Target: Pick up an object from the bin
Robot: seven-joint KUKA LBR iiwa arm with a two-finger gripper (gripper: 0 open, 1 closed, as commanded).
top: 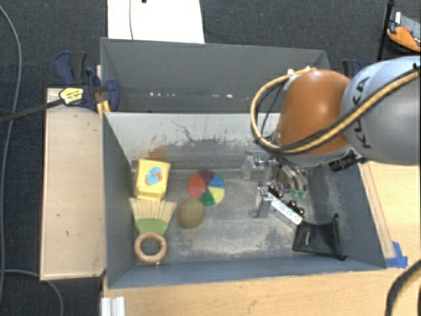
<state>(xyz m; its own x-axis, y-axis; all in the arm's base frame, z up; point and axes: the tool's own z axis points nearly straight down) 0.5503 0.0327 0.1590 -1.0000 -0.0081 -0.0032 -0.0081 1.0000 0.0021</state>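
My gripper hangs low over the bin floor, right of the middle, under the arm's orange cover. A round ball with red, yellow, blue and green segments lies to its left, a gap of bare floor between them. An olive-brown egg-shaped thing rests just in front of the ball. A black angular thing sits in the front right corner, close to the gripper's right. A small white strip shows beside the gripper; I cannot tell whether it is loose.
Along the left wall stand a yellow block with a blue and red picture, a yellow-bristled brush with a green base and a wooden ring. The arm covers the bin's back right part.
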